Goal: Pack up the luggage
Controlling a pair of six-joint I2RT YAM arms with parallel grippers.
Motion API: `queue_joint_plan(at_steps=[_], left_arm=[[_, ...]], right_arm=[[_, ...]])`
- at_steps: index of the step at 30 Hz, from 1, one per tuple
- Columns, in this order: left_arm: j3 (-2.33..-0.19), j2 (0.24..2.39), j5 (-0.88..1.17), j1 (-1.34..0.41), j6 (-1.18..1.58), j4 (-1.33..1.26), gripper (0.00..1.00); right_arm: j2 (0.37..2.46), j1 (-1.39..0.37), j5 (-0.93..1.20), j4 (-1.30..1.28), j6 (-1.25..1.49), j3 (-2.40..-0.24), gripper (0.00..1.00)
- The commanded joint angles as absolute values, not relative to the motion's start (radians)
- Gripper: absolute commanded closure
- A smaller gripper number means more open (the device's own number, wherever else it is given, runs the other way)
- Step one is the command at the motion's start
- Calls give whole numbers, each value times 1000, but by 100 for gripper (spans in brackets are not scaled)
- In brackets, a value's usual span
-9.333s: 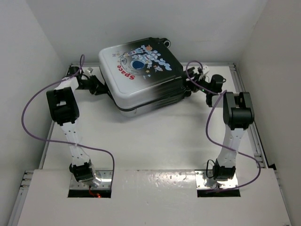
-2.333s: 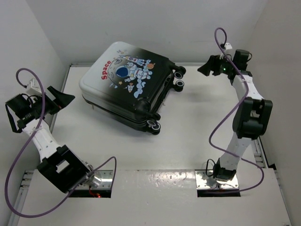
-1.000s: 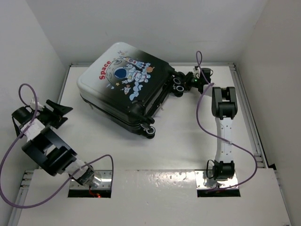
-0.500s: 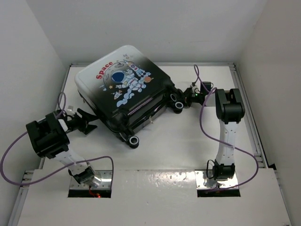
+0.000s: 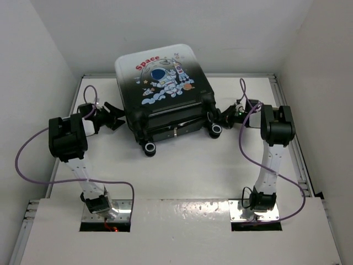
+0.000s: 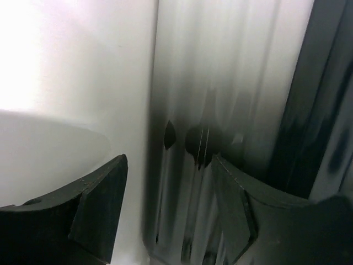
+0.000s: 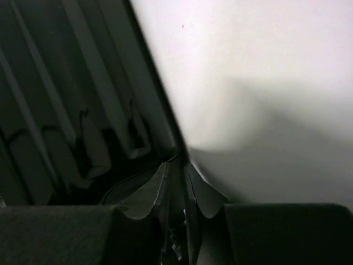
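Note:
The luggage (image 5: pixel 160 83) lies shut at the back middle of the table, astronaut print up. Its black wheels (image 5: pixel 149 148) face the near side. My left gripper (image 5: pixel 114 117) is open at the luggage's left side. In the left wrist view the ribbed shell (image 6: pixel 231 83) fills the middle and right, apart from the fingers. My right gripper (image 5: pixel 222 115) is at the near right corner, beside a wheel (image 5: pixel 216 130). In the right wrist view this gripper (image 7: pixel 177 182) is almost shut, with a thin dark edge of the luggage (image 7: pixel 55 83) between the jaws.
The white table (image 5: pixel 182 171) stretches from the luggage to the arm bases. White walls (image 5: pixel 38 66) close in on the left, back and right. Purple cables (image 5: pixel 22 160) loop beside both arms. A metal rail (image 5: pixel 300 160) runs along the right edge.
The luggage has turned and slid toward the back, so its wheels now face the near side. My left arm swung in to its left side. The right gripper moved to the wheel corner.

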State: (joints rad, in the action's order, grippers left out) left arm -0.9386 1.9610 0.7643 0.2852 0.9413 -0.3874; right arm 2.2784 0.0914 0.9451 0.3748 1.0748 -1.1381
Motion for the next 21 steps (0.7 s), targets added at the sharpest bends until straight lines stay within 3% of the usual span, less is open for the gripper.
queue_joint_plan(at_steps=[1,5,9,15,17,21], left_arm=[[-960,1930,798,227,979,-441,32],[-940,1815,691,313,840,-310,20],[-950,1659,628,374,702,-146,13],[-1046,1416,474,460,459,124,9],[-1046,1356,425,474,407,172,0],[-1055,1238,410,497,278,266,0]], right_arm=[[2183,116,1006,370,1088,-1138,84],[2068,190,951,217,941,-1150,79],[1942,262,879,82,749,-1135,62],[1588,314,648,-139,372,-1010,46],[1418,289,537,-179,263,-959,43],[1076,169,402,-247,63,-806,43]])
